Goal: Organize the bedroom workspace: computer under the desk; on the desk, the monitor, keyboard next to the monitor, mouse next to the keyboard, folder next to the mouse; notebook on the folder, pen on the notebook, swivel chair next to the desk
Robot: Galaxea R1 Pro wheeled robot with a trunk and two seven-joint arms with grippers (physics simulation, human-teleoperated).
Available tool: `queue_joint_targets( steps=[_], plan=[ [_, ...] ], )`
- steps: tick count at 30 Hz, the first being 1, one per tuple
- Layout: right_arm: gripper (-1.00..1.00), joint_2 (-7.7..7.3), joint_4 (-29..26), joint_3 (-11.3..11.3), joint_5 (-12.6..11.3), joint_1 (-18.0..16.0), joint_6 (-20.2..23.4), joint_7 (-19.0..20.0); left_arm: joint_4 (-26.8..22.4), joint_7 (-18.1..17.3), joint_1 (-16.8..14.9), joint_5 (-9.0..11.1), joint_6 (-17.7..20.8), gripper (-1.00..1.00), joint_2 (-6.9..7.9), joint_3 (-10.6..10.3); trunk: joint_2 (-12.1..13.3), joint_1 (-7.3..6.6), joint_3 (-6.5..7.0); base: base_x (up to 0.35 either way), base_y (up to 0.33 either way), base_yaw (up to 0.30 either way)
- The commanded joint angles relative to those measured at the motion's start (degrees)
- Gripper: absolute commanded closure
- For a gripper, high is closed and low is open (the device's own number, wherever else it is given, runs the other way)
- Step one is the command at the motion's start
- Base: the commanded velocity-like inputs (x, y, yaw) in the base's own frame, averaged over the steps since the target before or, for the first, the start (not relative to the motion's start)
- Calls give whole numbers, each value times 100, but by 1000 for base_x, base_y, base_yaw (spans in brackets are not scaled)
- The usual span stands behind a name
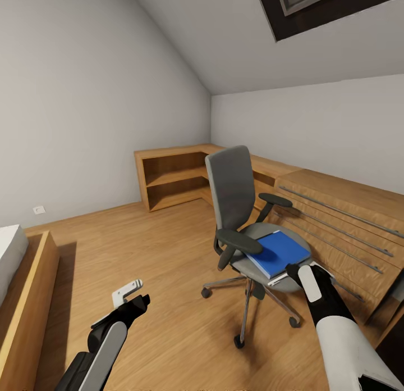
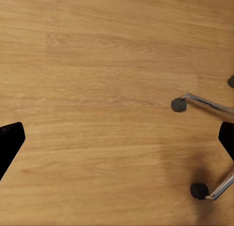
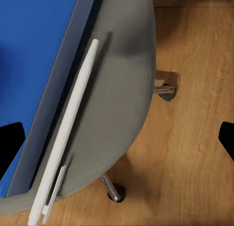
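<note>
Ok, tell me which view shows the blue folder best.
The head view: the folder lies whole on the chair seat, ahead of the right gripper. The right wrist view shows just its edge, close up. The left wrist view looks at floor and chair legs.

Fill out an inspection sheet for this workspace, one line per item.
Surface: wood floor; low light-wood cabinets along the right wall.
Job's things: blue folder lies flat on the swivel chair seat, a white strip beside it.
Clutter: nothing seen.
Grippers: left gripper open over bare floor; right gripper open, at the folder's near edge, not gripping.
Cables: nothing seen.
Surroundings: corner shelf unit, sloped ceiling with skylight, bed edge at left.
</note>
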Motion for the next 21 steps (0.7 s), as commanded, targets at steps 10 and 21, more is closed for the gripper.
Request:
queue_joint_targets(
  steps=[10,21],
  plan=[
    [-100,-3,-8,1,-47,-3,15,-45,-9,47,-7,54,11,-100,-5,-3,-205,110,-96,0,0,0],
    [-100,-11,-8,1,-44,-5,15,-47,-9,47,-6,59,11,-100,-5,-5,-445,241,-204,0,0,0]
  ],
)
